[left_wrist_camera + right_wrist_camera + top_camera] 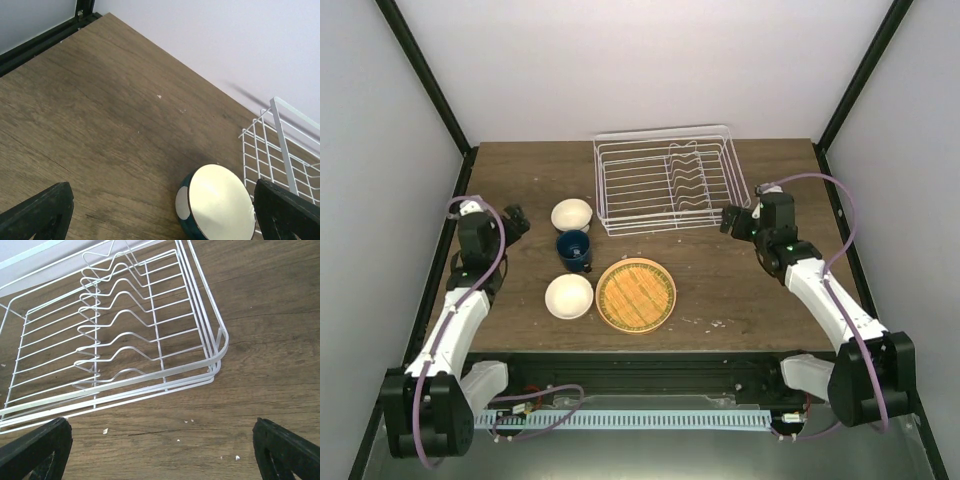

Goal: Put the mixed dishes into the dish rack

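Note:
The white wire dish rack stands empty at the back middle of the table. Left of and in front of it lie a cream-white bowl, a dark blue cup, a second cream-white bowl and the orange woven-pattern plate. My left gripper is open and empty, left of the far bowl. In the left wrist view that bowl, dark on its outside, lies between my spread fingers, with the rack's corner behind. My right gripper is open and empty by the rack's near right corner.
The wooden table has black frame posts at its back corners and pale walls on three sides. Small white crumbs lie on the wood in front of the rack. The table's front edge runs just below the plate.

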You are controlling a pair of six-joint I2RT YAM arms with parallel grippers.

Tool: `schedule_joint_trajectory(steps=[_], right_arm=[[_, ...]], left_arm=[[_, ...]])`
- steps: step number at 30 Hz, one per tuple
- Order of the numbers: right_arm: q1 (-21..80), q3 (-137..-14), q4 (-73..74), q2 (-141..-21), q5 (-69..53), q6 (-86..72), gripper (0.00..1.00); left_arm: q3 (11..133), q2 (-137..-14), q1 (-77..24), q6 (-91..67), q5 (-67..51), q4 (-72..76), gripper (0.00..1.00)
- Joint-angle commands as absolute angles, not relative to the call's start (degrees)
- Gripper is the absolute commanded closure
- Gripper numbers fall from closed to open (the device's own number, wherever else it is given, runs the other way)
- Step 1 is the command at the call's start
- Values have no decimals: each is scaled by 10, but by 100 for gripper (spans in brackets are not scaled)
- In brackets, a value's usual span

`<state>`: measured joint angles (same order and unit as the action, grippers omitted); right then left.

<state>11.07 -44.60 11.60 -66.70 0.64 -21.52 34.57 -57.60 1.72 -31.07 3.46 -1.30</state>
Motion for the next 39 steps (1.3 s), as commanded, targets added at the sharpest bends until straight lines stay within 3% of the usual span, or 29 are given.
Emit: schedule_joint_trajectory(steps=[1, 10, 18, 25, 39], right_arm=[[124, -475, 123, -674, 19, -212, 0], [133, -487, 133, -685, 25, -210, 0], [182, -575, 189, -728, 69, -196, 0], [197, -699, 229, -849, 47, -184, 0], [197, -1060, 377, -1162, 51, -144, 0]], left_arm=[[340, -558, 15, -306, 45, 5, 0], [360, -554, 15, -292, 46, -30, 0], [368, -554, 15, -197, -73, -36, 0], [377, -515, 15, -171, -12, -87, 0], [381, -517, 15, -149, 16, -105, 0]])
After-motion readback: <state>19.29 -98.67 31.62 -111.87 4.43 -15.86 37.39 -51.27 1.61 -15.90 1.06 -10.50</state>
